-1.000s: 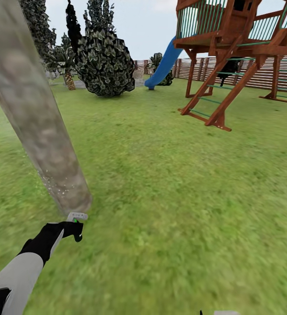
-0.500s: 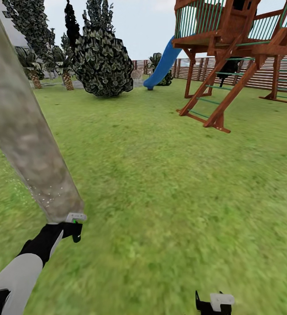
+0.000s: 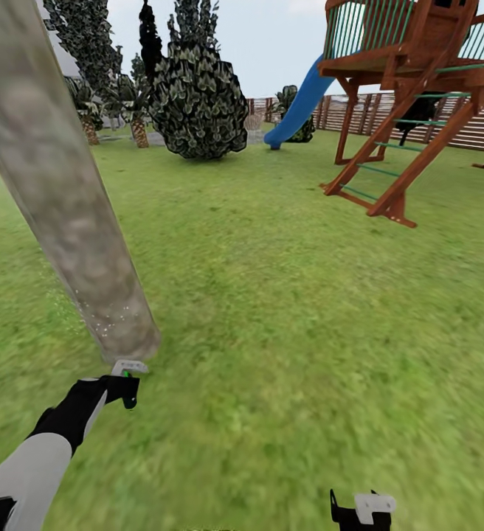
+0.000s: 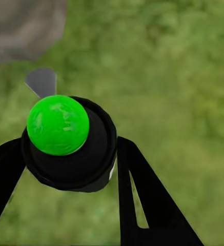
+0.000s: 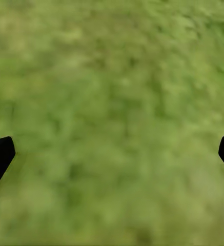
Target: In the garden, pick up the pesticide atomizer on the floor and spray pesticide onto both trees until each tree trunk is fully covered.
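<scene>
Already the left gripper (image 3: 126, 389) is clamped on the black, green-capped pesticide atomizer (image 4: 65, 141), right gripper (image 5: 112, 154) spread apart over grass. Whitish specks (image 3: 109, 321) dot the thick mottled grey-brown trunk's (image 3: 65, 206) base (upper bark looks bare); coverage seems partial.

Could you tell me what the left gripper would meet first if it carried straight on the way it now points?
Most likely the tree trunk. The left gripper, shut on the pesticide atomizer, points at the trunk's base just ahead, where whitish pesticide specks cling. Depth is unclear; slightly lower, it would meet lawn.
</scene>
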You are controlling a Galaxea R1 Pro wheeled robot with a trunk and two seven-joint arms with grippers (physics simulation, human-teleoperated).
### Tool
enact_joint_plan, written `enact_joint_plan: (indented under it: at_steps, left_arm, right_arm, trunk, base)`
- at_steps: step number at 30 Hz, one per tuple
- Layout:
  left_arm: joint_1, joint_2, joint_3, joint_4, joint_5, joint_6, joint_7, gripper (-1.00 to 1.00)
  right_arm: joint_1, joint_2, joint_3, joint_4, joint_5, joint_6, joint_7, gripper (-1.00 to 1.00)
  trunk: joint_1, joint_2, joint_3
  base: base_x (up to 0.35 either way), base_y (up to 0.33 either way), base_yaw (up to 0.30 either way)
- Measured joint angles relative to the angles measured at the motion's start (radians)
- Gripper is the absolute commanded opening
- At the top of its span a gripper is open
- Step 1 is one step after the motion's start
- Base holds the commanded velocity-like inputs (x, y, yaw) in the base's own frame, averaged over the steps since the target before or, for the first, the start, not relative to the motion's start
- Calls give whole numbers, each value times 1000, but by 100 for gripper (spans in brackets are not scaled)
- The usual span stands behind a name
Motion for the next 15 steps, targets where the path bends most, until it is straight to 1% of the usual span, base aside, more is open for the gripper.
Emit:
enact_joint_plan:
  at_steps: [3,6,8,9,10,13,15]
  left_arm:
    - [0,-5,0,-20,0,1,0,-100]
    - [0,-7,2,-25,-1,1,6,-100]
    - [0,-8,2,-26,0,1,46,-100]
    - [0,-8,2,-26,0,1,79,-100]
    - [0,-9,1,-26,1,1,91,-100]
    - [0,-9,0,-26,2,1,97,-100]
    - [-1,-16,-3,-29,4,1,96,-100]
  right_arm:
    - [0,-1,0,0,0,0,1,100]
    - [0,-1,1,0,0,0,1,100]
    - [0,-1,1,0,0,0,1,100]
    - [0,-1,2,0,0,-1,1,100]
    - [0,-1,2,0,0,-1,1,100]
    - [0,-1,2,0,0,0,1,100]
    - [0,-1,2,0,1,-1,1,100]
  trunk:
    - [0,0,-3]
    - [0,0,-6]
    - [0,0,-8]
    - [0,0,-9]
    - [0,0,-10]
    - [0,0,-13]
    - [0,0,-16]
  base:
    - [0,-41,241]
    - [0,-232,222]
    - [0,-268,214]
    - [-28,-272,213]
    - [-58,-272,212]
    - [-127,-258,212]
    - [-236,-206,210]
